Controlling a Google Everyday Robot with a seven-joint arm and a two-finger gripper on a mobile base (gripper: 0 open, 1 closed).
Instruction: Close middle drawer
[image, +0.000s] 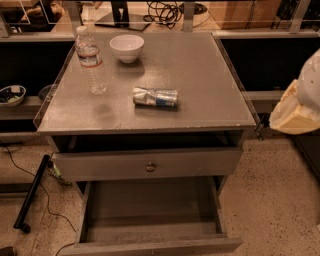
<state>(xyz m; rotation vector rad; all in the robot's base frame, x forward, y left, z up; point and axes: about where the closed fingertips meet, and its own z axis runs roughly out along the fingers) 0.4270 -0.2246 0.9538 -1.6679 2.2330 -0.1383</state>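
The middle drawer (150, 210) is a wide, shallow grey box with a bare floor. It is pulled far out at the bottom of the grey cabinet, and its low front (150, 246) runs along the lower edge of the view. Its knob does not show. Above it, the taller-fronted top drawer (100, 165) with a brass-coloured knob (150, 166) stands slightly open. A white and cream part of my arm (300, 100) shows at the right edge, beside the cabinet top and well above the drawer. My gripper itself is in view there.
On the cabinet top (200, 80) stand a water bottle (91, 60) and a white bowl (126, 47), and a crushed can (155, 96) lies near the middle. A black bar (31, 195) and cables lie on the speckled floor at the left. Shelves run behind.
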